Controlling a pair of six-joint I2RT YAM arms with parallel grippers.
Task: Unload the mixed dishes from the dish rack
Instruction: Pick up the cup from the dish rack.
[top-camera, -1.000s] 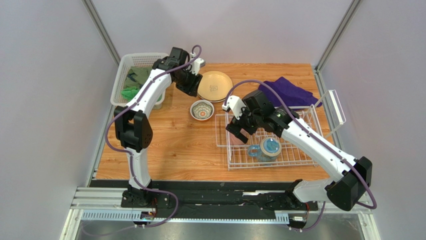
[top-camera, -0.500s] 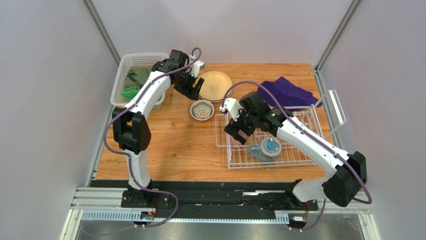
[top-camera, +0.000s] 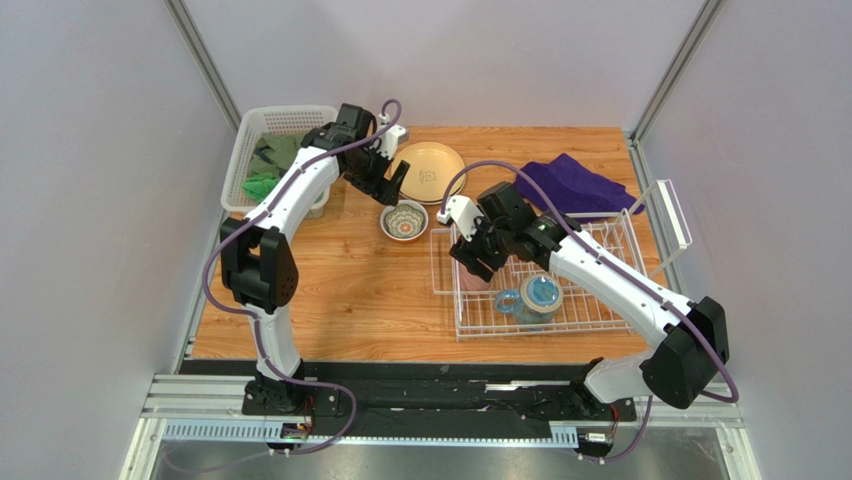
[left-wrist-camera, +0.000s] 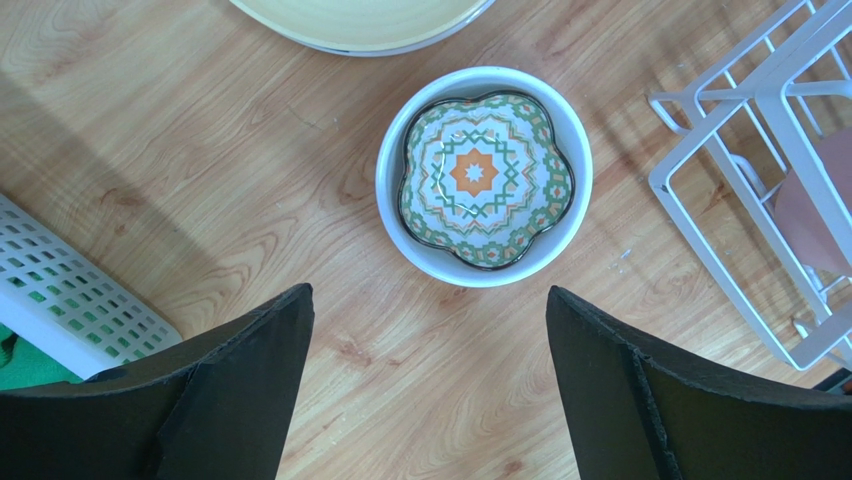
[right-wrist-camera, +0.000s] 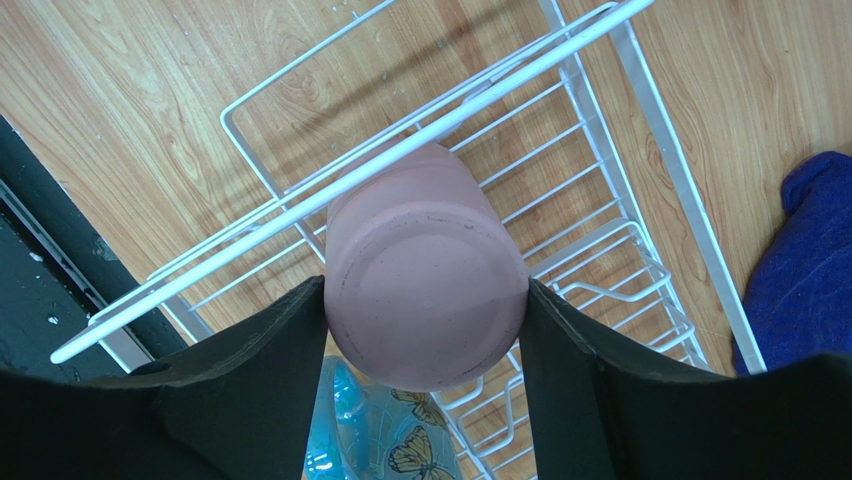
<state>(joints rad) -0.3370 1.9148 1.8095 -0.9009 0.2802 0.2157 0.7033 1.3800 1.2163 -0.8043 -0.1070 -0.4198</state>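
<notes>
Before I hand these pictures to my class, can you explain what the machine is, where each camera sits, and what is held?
It is two robot arms bolted to the near edge of a wooden table, each ending in a two-finger gripper. The wide picture looks down from above; the other two come from cameras on the wrists. On the table lie a plate, a patterned bowl, a purple cloth, a white basket and a wire rack holding a blue mug and an upside-down pink cup. The left gripper hangs open above the bowl, holding nothing. The right gripper is shut on the cup's sides.
</notes>
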